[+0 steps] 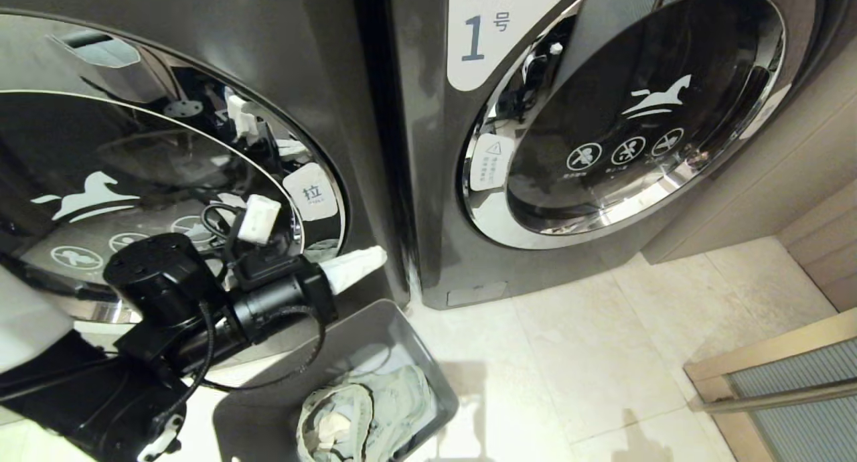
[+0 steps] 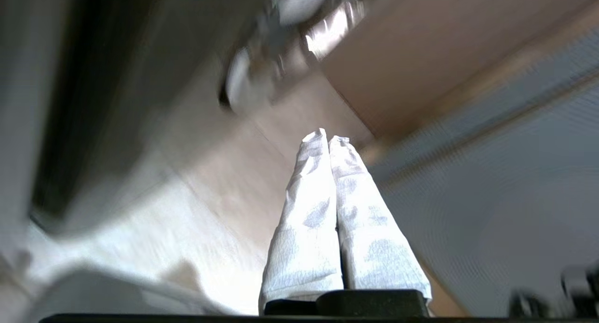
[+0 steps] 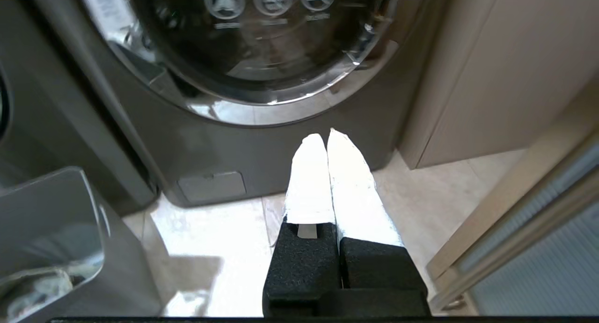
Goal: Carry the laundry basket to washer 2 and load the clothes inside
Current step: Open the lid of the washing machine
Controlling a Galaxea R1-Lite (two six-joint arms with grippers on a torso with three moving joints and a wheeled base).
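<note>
Clothes [image 1: 381, 405]: small crumpled bundle of faded grey-green denim-like fabric, thick seamed waistband curled on top, white inner patch showing. Lying loose in the near end of the laundry basket [image 1: 365, 331], well below the rim. Judged soft, limp and light; likely to drape and trail once lifted rather than keep shape. No fragility, little slip. Best hold judged to be the bunched waistband seam, thickest and stiffest part, pinched deep so the rest hangs clear of the basket wall. Laundry basket: grey plastic tub, rounded corners, smooth solid walls; set on the pale tiled floor [image 1: 569, 355] just before the gap between the two machines. Judged rigid and light. Left end effector [image 1: 378, 253] raised above the basket's far end, white-wrapped fingers [image 2: 309, 210] pressed together, nothing pinched, pointing toward the seam between the washers. Right end effector [image 3: 327, 138] also pressed together and empty, held low over the floor facing the washer labelled "1" [image 1: 435, 181]. Left-hand washer [image 1: 321, 80], taken for washer 2 though no number visible: dark grey, chrome-ringed glass door [image 1: 134, 181] apparently shut, horse logo, white pull tag [image 1: 311, 193] at the ring's edge. Door needs opening before any loading.
</note>
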